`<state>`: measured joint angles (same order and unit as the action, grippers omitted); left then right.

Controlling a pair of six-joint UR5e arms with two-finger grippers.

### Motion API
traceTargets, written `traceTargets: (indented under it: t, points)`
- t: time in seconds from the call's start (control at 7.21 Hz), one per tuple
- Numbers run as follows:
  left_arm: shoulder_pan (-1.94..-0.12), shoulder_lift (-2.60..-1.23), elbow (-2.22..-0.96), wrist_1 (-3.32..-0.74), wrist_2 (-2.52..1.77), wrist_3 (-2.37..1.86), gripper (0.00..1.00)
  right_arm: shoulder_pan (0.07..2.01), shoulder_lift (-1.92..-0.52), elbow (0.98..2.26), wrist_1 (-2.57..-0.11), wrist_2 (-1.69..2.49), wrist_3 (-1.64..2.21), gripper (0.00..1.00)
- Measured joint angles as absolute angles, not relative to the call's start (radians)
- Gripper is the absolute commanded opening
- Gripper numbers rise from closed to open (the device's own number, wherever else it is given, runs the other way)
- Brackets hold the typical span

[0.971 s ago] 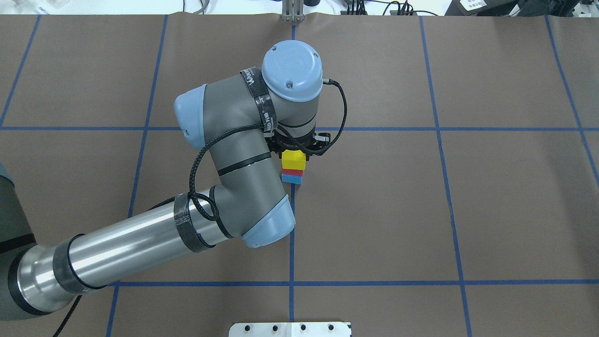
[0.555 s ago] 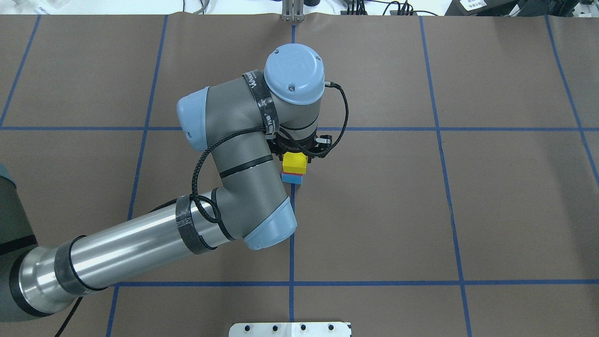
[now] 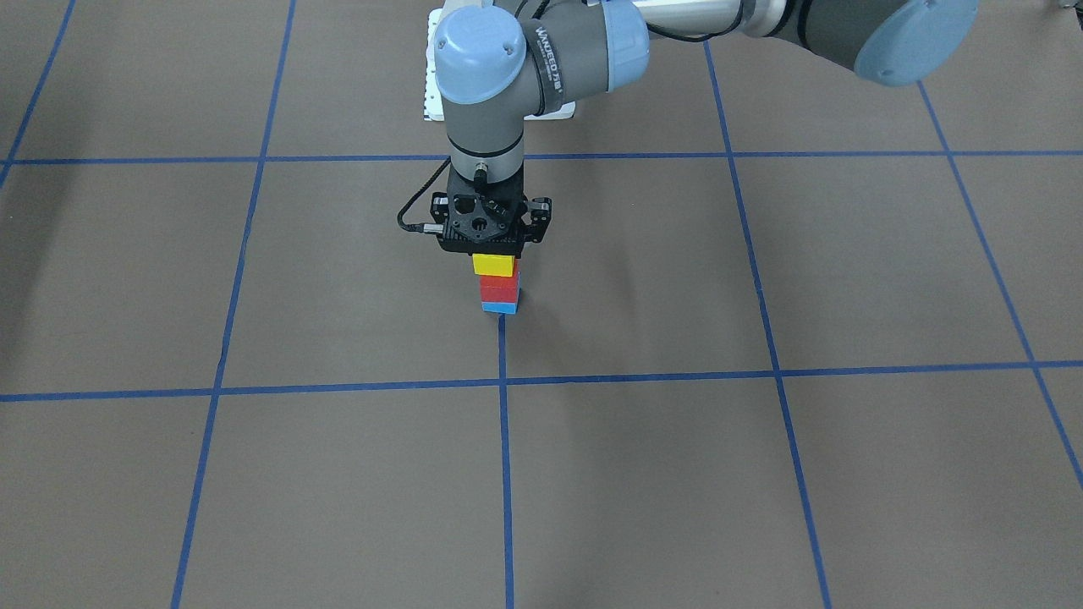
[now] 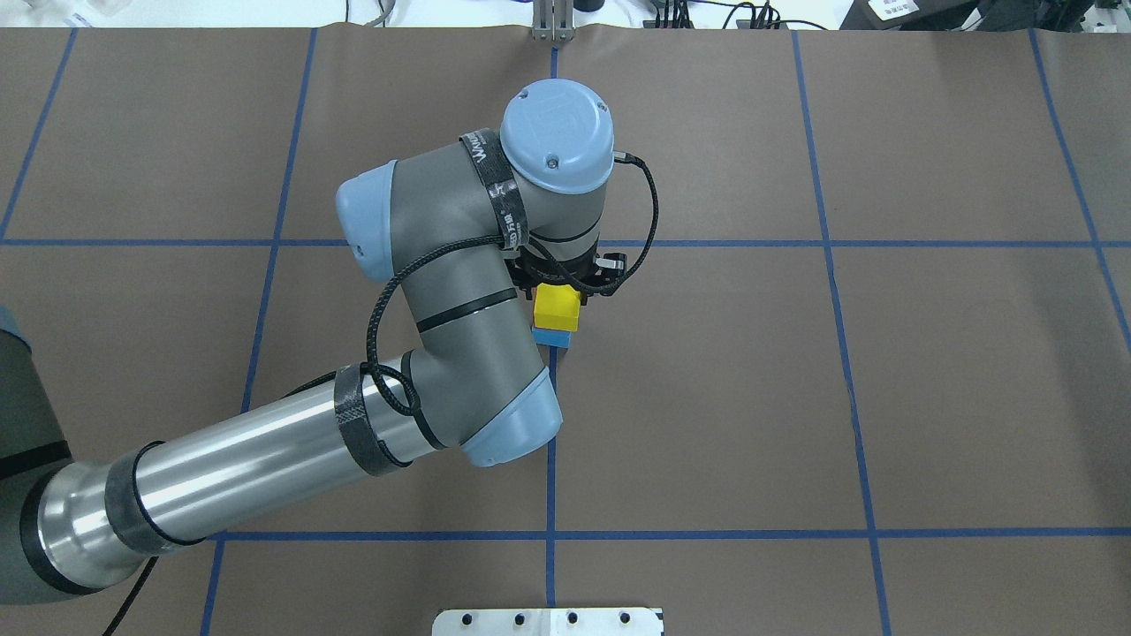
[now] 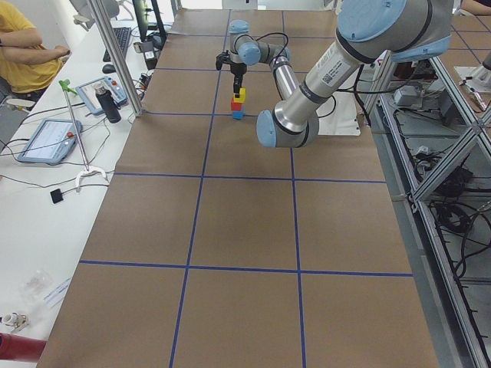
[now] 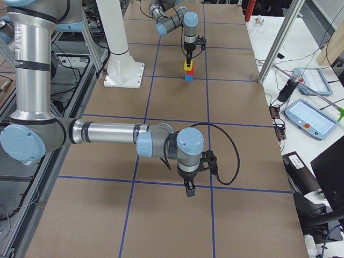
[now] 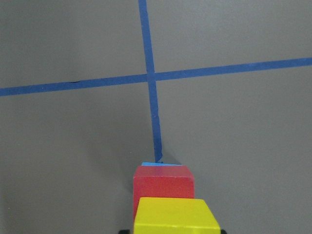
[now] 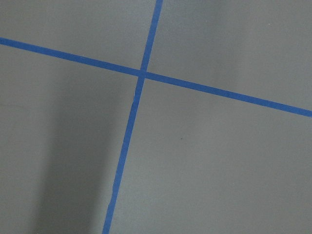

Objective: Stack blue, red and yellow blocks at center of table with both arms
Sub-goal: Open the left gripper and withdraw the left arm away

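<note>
The left gripper (image 3: 494, 259), jaws opening around the yellow block (image 3: 494, 266) atop the red block (image 3: 498, 290) and blue block (image 3: 500, 307); the right gripper (image 6: 187, 192), jaws impossible to tell.

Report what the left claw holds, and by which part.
The left claw holds nothing now: it is opening around the yellow block, atop the red block.

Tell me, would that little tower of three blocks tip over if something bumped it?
Probably easily: the three-block tower is tall, narrow, one block wide. Its faces look smooth, with nothing locking them, so the square yellow top block might slide off first. Small and hard-looking, it's likely light.
</note>
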<state>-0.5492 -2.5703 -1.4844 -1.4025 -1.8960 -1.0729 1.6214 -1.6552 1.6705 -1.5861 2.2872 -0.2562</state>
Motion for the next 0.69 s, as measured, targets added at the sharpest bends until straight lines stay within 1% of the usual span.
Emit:
traceTargets:
  t: [0.56,0.69]
  points:
    - [-0.631,-2.563,-1.561,-1.383,-1.941,-1.037,1.0,1.621,-1.654,1.672,-1.586,2.287,-0.256,1.0]
    - [-0.669,-2.534,-1.609,-1.35,-1.973,-0.988,1.0,1.621,-1.654,1.672,-1.586,2.287,-0.256,1.0]
